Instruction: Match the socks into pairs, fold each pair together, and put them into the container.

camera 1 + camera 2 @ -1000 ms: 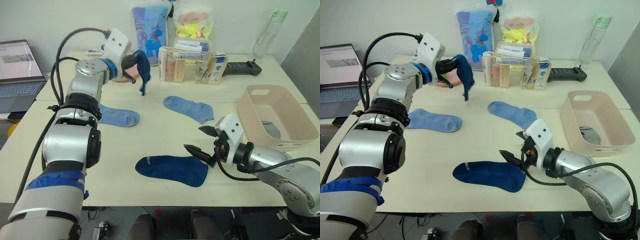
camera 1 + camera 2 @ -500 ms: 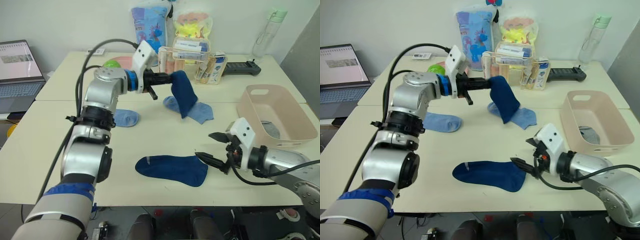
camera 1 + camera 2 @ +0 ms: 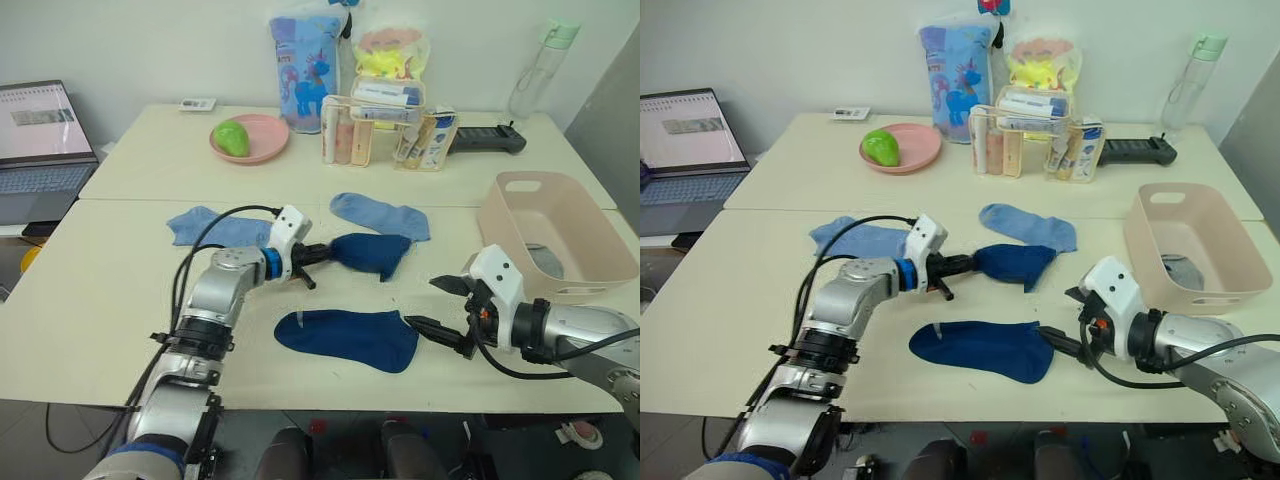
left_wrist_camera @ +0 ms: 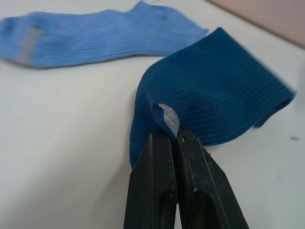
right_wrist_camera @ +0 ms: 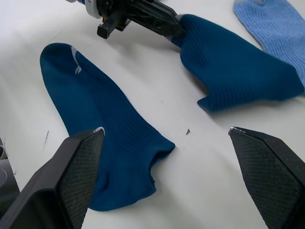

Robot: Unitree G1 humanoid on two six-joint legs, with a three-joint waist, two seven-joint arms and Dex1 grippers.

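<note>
While your left claw pinched one navy sock by its toe end, that sock trailed rightward just beyond its mate, the second navy sock, which lay flat lengthwise across the worktop. Your right claw, spread wide and empty, sat just off the flat sock's cuff, nearer to it than the left.
</note>
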